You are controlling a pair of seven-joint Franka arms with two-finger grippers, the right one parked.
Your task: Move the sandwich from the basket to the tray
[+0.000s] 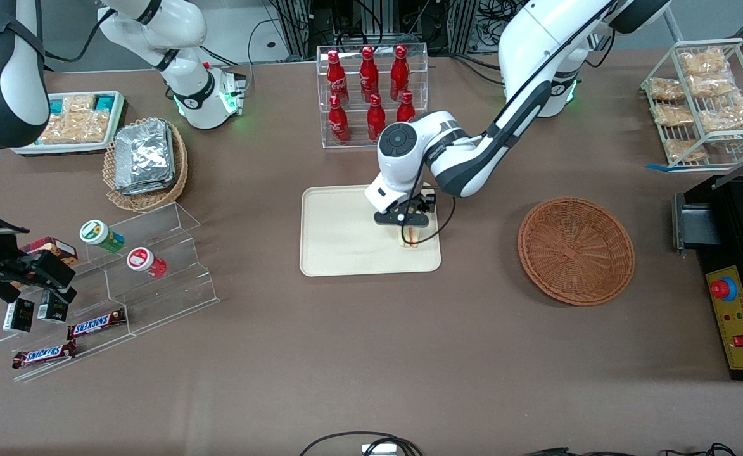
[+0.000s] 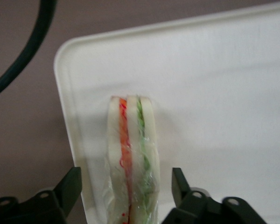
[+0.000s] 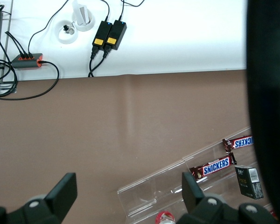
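Note:
The sandwich (image 1: 412,238) stands on edge on the cream tray (image 1: 339,240), near the tray end toward the reddish-brown basket (image 1: 576,250). The basket holds nothing. In the left wrist view the sandwich (image 2: 130,140) shows its red, orange and green layers under clear wrap, resting on the tray (image 2: 214,93). My left gripper (image 1: 409,229) hangs low over the sandwich. In the wrist view the gripper (image 2: 125,182) is open, with one finger on each side of the sandwich and a gap between each finger and the bread.
A clear rack of red bottles (image 1: 371,95) stands farther from the camera than the tray. A tan basket with foil packets (image 1: 146,161), a white snack tray (image 1: 76,123) and an acrylic stepped shelf (image 1: 124,278) lie toward the parked arm's end. A wire snack rack (image 1: 700,101) and a black control box (image 1: 735,316) lie toward the working arm's end.

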